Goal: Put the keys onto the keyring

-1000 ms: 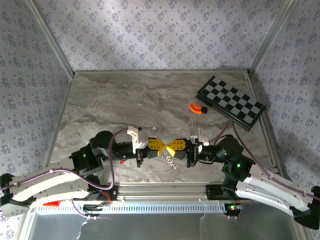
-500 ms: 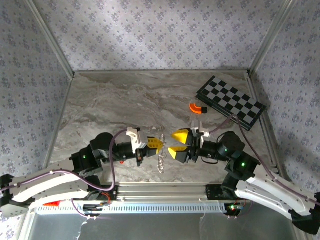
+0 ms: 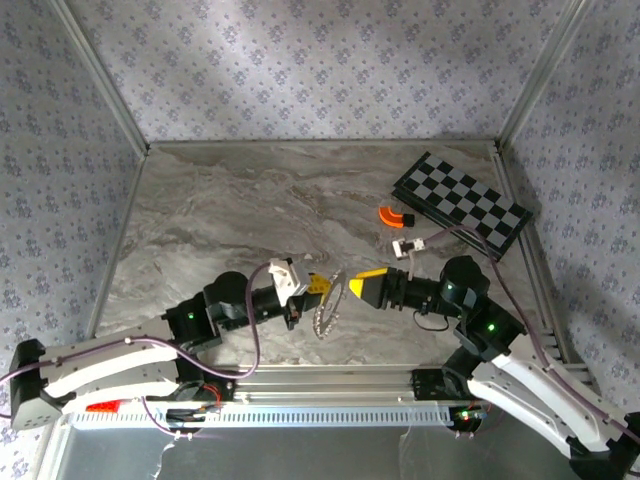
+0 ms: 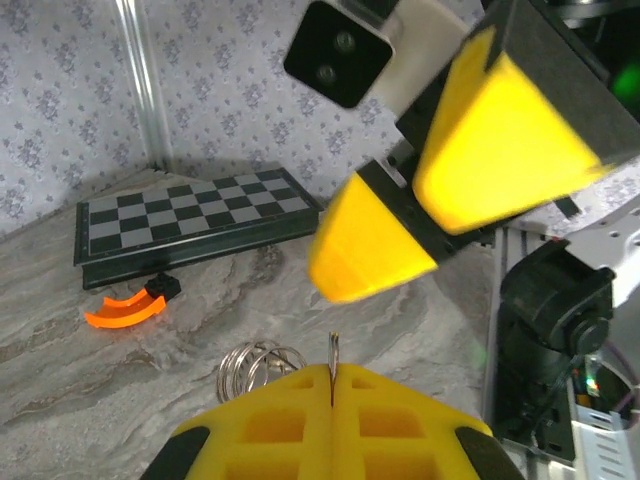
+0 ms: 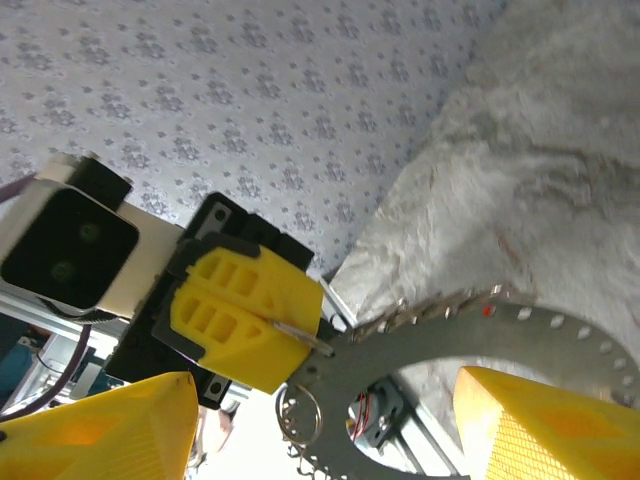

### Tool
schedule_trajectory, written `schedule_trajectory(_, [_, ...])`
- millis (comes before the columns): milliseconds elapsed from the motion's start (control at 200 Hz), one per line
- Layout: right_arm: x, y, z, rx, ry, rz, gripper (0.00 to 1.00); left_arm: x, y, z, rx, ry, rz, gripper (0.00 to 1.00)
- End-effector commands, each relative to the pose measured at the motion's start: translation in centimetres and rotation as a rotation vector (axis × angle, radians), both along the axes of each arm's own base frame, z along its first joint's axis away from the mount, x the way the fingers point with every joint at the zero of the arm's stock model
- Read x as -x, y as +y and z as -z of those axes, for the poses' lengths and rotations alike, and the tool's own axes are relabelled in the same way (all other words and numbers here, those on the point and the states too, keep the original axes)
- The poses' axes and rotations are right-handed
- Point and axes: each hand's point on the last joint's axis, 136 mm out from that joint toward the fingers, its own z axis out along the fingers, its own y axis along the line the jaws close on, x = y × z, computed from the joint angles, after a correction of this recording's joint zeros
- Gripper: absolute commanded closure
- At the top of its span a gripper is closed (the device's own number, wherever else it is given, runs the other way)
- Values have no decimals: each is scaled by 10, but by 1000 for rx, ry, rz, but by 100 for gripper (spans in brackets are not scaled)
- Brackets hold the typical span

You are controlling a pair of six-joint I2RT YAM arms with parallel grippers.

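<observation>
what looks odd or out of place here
The keyring is not lying flat on the table: the left hand, shut, pinches its rim and holds it up on edge, tilted. The right hand faces it open, holding nothing. An orange curved piece lies loose beside the chequered board.

Found left pincer (image 3: 314, 288) clamped tight on the keyring (image 5: 540, 325) edge, pointing right. Found right pincer (image 3: 364, 289) gaping wide, pointing left, facing it closely. Noted both hands held high over near worktop (image 3: 250, 210) centre.
</observation>
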Motion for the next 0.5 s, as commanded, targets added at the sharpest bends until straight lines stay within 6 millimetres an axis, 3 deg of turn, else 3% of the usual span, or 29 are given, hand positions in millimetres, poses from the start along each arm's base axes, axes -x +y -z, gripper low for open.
schedule_trajectory(0, [8, -3, 31, 28, 137, -14, 31, -11, -4, -26, 136, -17, -59, 100])
schedule_trajectory(235, [11, -11, 67, 33, 234, 10, 31, -27, -20, -9, 130, 20, -113, 100])
schedule_trajectory(405, [1, -13, 72, -49, 268, 37, 33, -27, -34, -4, 110, 32, -84, 100])
schedule_trajectory(500, [-2, -16, 63, -83, 246, 46, 34, -27, -39, -2, 103, 37, -70, 100])
